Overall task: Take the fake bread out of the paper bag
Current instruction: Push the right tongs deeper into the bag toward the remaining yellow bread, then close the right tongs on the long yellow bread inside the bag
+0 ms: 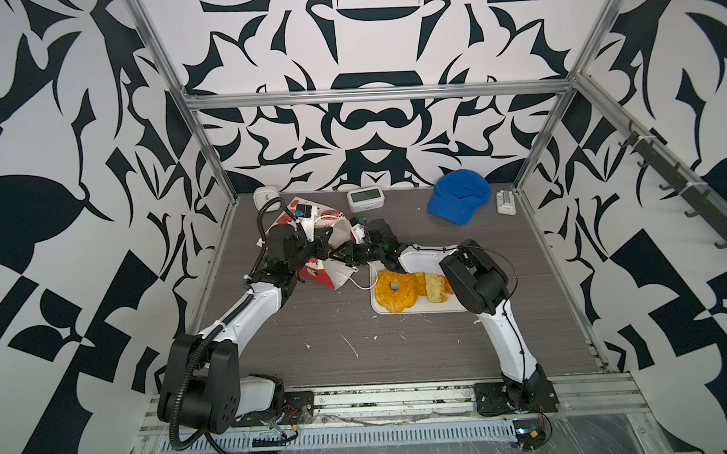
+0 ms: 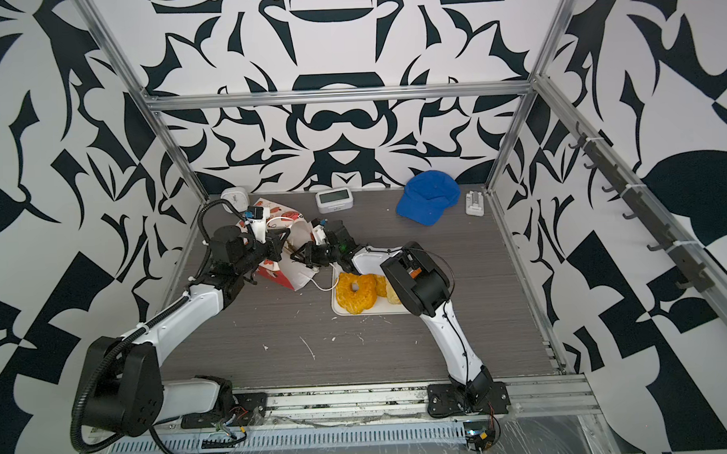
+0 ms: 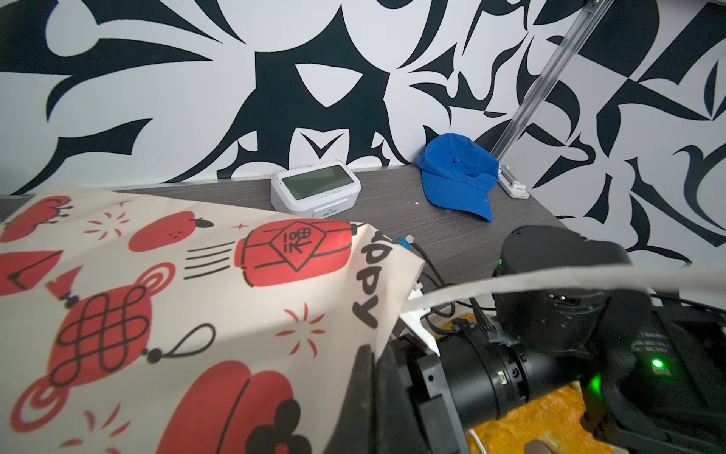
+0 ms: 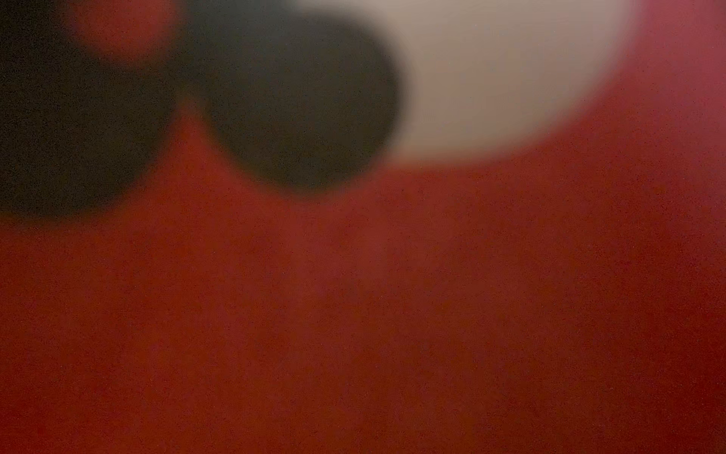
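Observation:
The paper bag [image 1: 326, 276] [image 2: 281, 276], red and white with cartoon prints, lies crumpled at the back left of the table. My left gripper [image 1: 331, 250] [image 3: 369, 393] is shut on the bag's edge [image 3: 377, 314]. My right gripper [image 1: 345, 255] [image 2: 301, 255] meets the bag from the right, its fingers closed on it. The right wrist view is filled by the blurred red print of the bag [image 4: 393, 314]. Pieces of fake bread rest on a white tray [image 1: 375, 306]: a big yellow ring [image 1: 395, 291] [image 2: 356, 294] and paler pieces [image 1: 434, 288] beside it, part hidden by my right arm.
A blue cap [image 1: 458, 195] [image 3: 457, 173], a white digital clock [image 1: 365, 198] [image 3: 314, 188], a round white clock [image 1: 265, 196] and a small white block [image 1: 505, 202] stand along the back wall. A white cord handle [image 1: 357, 283] trails toward the tray. White scraps dot the table's front.

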You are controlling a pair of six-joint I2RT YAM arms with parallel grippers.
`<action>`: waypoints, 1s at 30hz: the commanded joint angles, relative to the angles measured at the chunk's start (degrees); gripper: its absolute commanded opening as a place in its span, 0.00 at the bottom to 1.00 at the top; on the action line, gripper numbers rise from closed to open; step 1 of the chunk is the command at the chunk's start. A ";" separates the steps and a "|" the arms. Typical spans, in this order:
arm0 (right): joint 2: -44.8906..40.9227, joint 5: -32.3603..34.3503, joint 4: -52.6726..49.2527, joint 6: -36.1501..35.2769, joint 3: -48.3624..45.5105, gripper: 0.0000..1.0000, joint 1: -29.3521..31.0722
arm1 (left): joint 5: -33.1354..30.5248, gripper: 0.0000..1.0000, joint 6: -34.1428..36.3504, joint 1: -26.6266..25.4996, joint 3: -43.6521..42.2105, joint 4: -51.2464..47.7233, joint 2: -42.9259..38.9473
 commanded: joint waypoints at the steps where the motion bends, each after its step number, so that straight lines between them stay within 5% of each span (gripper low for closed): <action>1: -1.91 0.29 2.93 -0.14 1.13 0.13 0.42 | 1.89 0.00 -0.72 -0.31 -0.99 2.92 -1.28; 11: -8.09 0.31 4.97 -0.05 -5.77 0.00 -0.27 | -2.24 0.00 -0.54 -0.28 -2.06 3.98 -0.58; 30: -20.93 -3.69 -7.78 -5.02 -14.14 0.00 -2.04 | -10.63 0.00 -0.56 -0.22 -2.55 8.02 1.75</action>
